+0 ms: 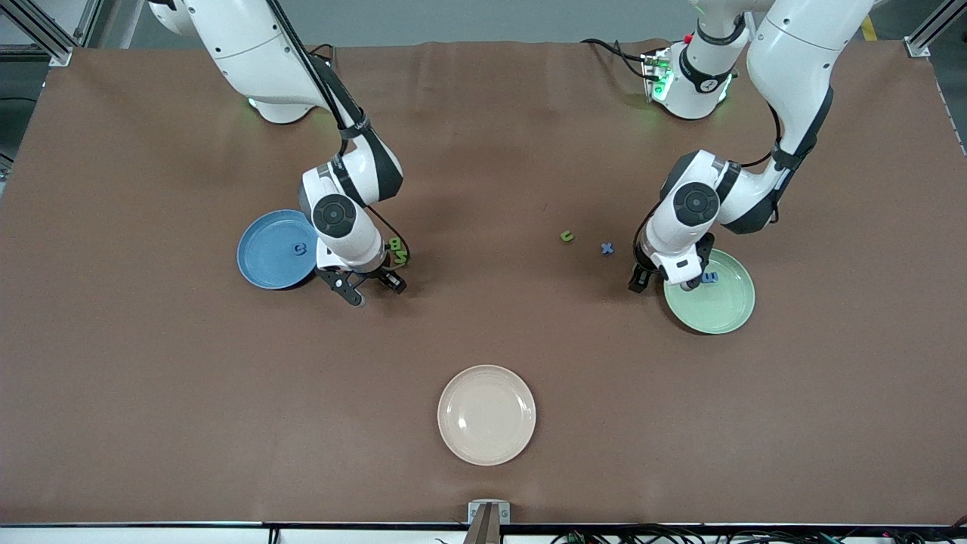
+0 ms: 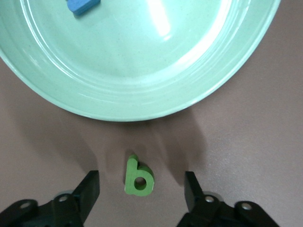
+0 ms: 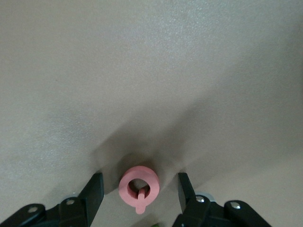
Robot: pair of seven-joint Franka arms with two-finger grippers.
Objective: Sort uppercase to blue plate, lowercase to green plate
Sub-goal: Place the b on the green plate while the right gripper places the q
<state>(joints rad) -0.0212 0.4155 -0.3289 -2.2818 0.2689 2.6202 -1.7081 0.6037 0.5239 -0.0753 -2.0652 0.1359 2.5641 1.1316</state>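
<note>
Letters sit squarely between both pincers, which is the relation each coming grasp turns on. Right pincer (image 3: pixel 137 189) is low over the table (image 1: pixel 483 151) just beside the blue plate (image 1: pixel 264 264), fingers apart, with the pink Q (image 3: pixel 138 187) lying flat between them, clear of both pads; its tail points back toward the wrist, and the ring is round enough that no long axis matters. Squeezing from here should catch the ring across its width. Green B (image 1: pixel 394 243) and N (image 1: pixel 401 258) lie on the table just by this arm's wrist, and a blue G (image 1: pixel 300 248) already rests in the blue plate. Left pincer (image 2: pixel 142 189) is low over the table at the rim of the green plate (image 2: pixel 142 94), fingers apart, with the green b (image 2: pixel 138 176) flat between them, touching neither. The b's stem runs roughly along the line from wrist to plate, so the fingers would close across its narrow width, which looks favourable. Blue m (image 2: pixel 83 5) lies in the green plate. Green u (image 1: pixel 566 236) and blue x (image 1: pixel 607 248) remain on the table toward the middle, nearer the left arm than the right. Judgement: both arms are at the closing step; neither letter is gripped yet.
</note>
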